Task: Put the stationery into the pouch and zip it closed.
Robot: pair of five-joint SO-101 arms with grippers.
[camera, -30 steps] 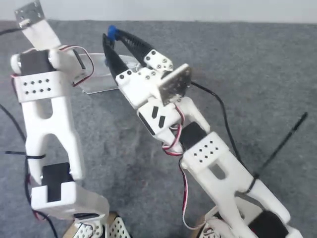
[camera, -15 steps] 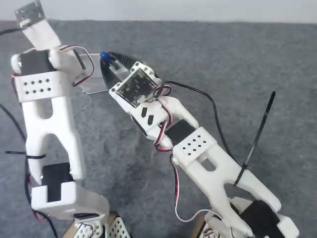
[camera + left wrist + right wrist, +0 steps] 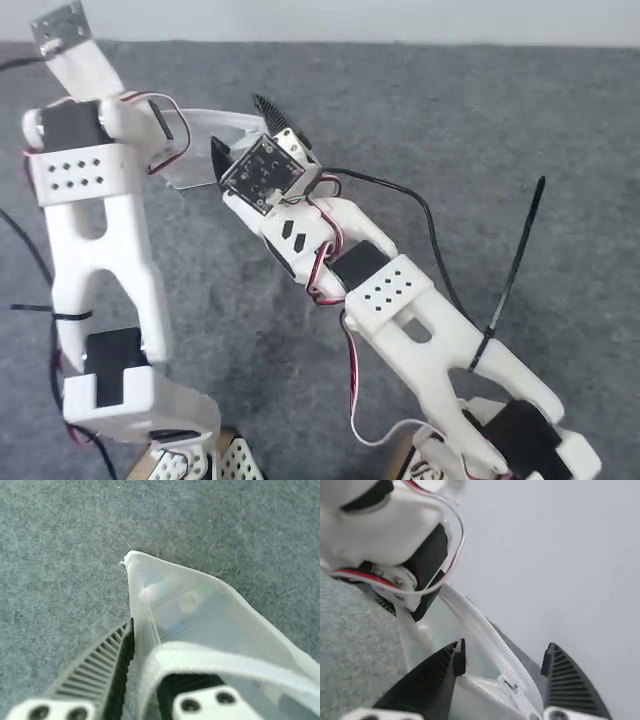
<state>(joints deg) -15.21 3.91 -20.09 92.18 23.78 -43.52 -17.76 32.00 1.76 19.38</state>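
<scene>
Left wrist view shows the left gripper with its fingers closed on the edge of the pouch. One black ribbed finger lies against the outside of the wall, and the other one is seen through the material, under the white zip band. The pouch is translucent and it points away from the fingers with one corner over the grey counter. Through its wall the stationery appears as pale blurred shapes with a little blue; I cannot tell which items they are.

In the right wrist view the right gripper has its fingers spread wide, one on each side of the top edge of the pouch. The white zipper track runs between them, and the small zip pull sits near the base of the fingers. The fingers do not touch the track. Behind the track stands the end of the left arm with its red and white wires, and a pale wall is behind.

From the high view, the pouch is held up between the two arms, and the right gripper is open around its end. A black cable tie sticks up from the right arm.
</scene>
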